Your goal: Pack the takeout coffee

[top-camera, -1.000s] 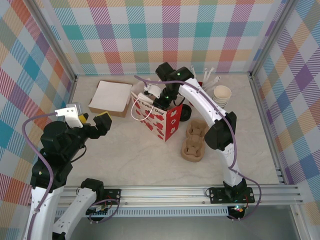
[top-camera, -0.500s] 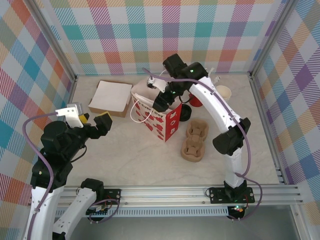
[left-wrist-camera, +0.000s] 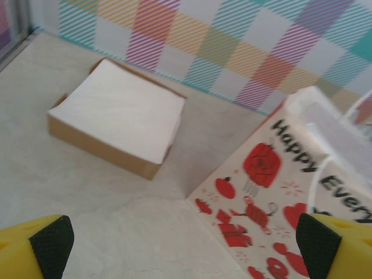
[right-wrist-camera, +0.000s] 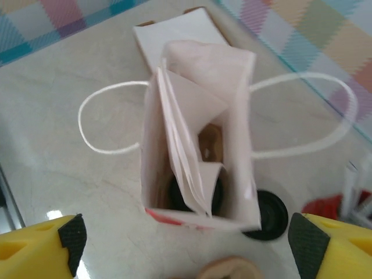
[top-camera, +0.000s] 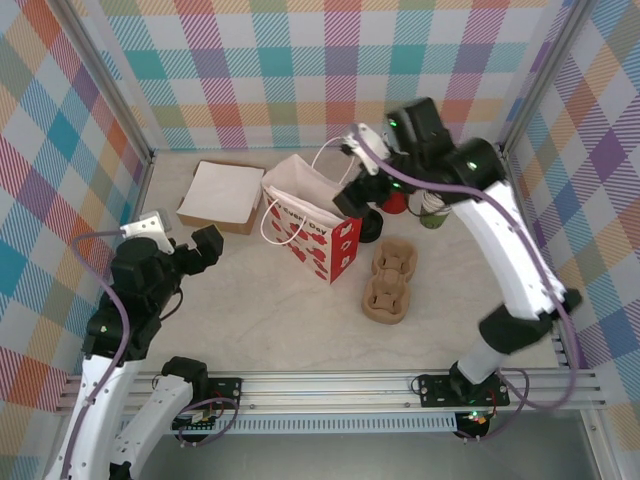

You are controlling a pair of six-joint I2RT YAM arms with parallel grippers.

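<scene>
The left end effector (left-wrist-camera: 186,241) hangs over the left side of the tabletop (top-camera: 260,310), its yellow fingers spread wide with nothing between them. A brown box of white napkins (top-camera: 220,195) lies beyond it toward the far left corner. Just right of the box, mid-tabletop toward the far edge, the red paper bag (top-camera: 322,240) stands upright with its mouth open and its white cord handles splayed to either side.

The takeout coffee (right-wrist-camera: 176,195) appears to sit at the bottom of the bag, where its round black lid shows partly behind a loose fold of white paper. The green body of the cup is hidden from above.

The right end effector (right-wrist-camera: 186,238) hovers just above the bag's mouth, fingers wide apart and holding nothing. By the look of it, the packing itself is done, and what is left is for the arm to pull clear.

A loose black lid (right-wrist-camera: 265,215) lies on the tabletop against the bag's right side. A two-cup pulp carrier sits nearer the front edge. A stack of green cups (top-camera: 432,210) stands toward the far right corner.
</scene>
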